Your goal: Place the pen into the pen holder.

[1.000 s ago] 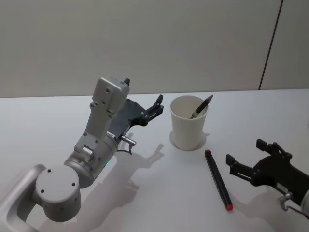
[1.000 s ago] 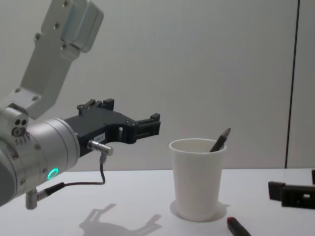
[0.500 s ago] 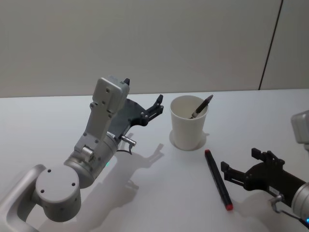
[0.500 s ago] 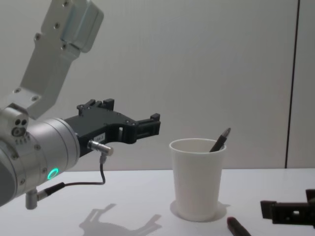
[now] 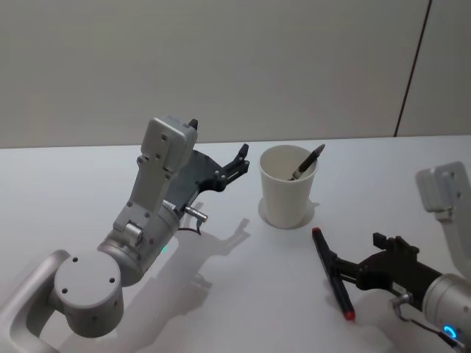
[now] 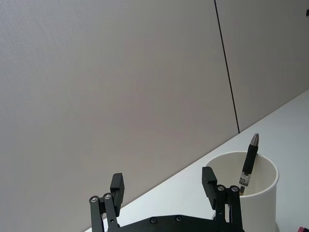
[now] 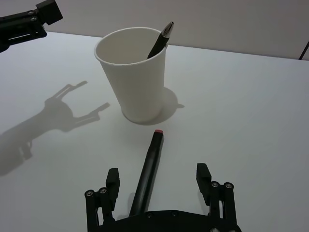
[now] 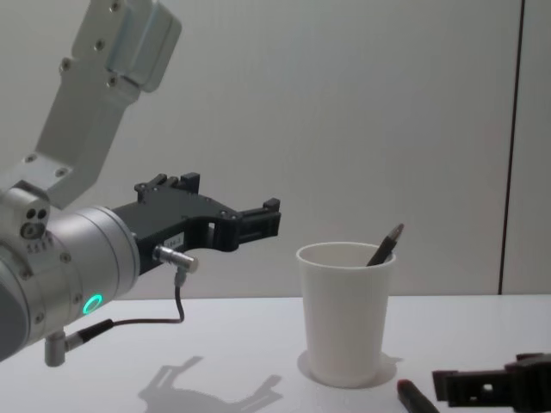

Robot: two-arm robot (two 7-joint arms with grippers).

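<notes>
Low over the worktop (image 7: 251, 121), right gripper (image 7: 158, 175) has fingers spread wide, gripping nothing. Black pen (image 7: 148, 166) with red ends lies flat between them, nearer one finger. Just past its far tip stands the pen holder (image 7: 133, 77), upright, another pen (image 7: 161, 41) leaning inside. Beside the holder, left gripper (image 5: 241, 162) hangs raised, wide, empty.

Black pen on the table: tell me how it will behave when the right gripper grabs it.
The black pen looks straight and rigid, so it should not bend. Its round barrel lies flat on the table, so an off-centre nudge from the right gripper, whose open jaws flank it, would probably roll it. Slim, so likely light.
</notes>
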